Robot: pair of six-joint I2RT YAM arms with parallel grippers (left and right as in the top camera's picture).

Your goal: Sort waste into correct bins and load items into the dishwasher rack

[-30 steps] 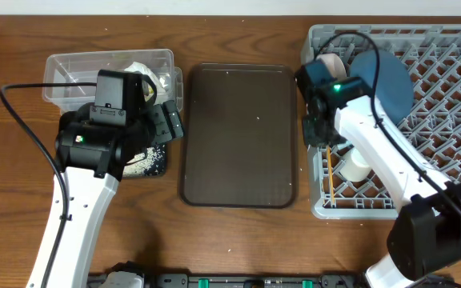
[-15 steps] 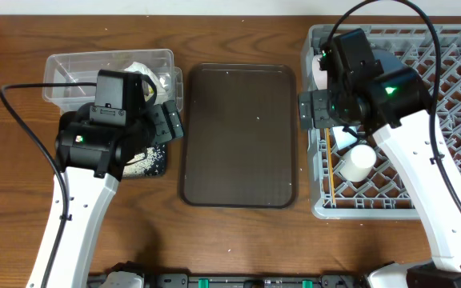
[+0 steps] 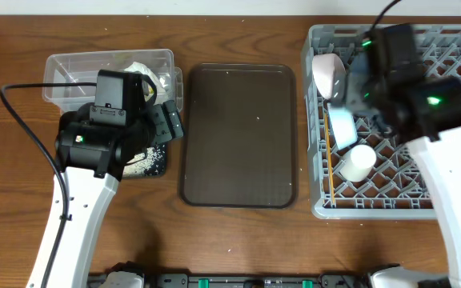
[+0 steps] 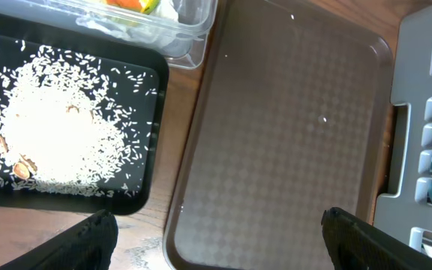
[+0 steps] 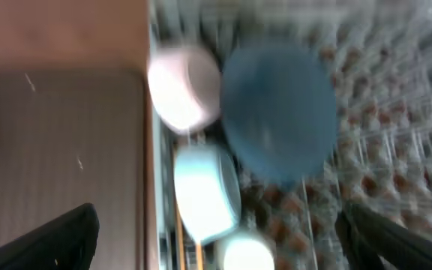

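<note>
The grey dishwasher rack (image 3: 317, 210) fills the right side. Along its left side stand a white bowl (image 3: 327, 70), a pale blue bowl (image 3: 342, 126) and a small white cup (image 3: 358, 162). Thin chopsticks (image 3: 329, 164) lie beside them. The blurred right wrist view shows the dark blue plate (image 5: 278, 112) beside the white bowl (image 5: 184, 86). My right gripper (image 5: 220, 240) hangs open and empty high over these. My left gripper (image 4: 220, 241) is open and empty over the gap between the black bin (image 4: 150, 187) of rice (image 4: 51, 142) and the brown tray. The clear tub (image 3: 70, 68) holds the tissue (image 3: 138, 72).
A large dark brown serving tray (image 3: 238, 136) lies bare between the bins and the rack. The right arm (image 3: 422, 100) covers the rack's upper middle in the overhead view. The left arm's black cable (image 3: 30, 128) loops over the table at the left.
My right gripper has opened, risen off the rack's left edge and swung right over the rack. The chopsticks stay in the rack. The left arm has not moved.
</note>
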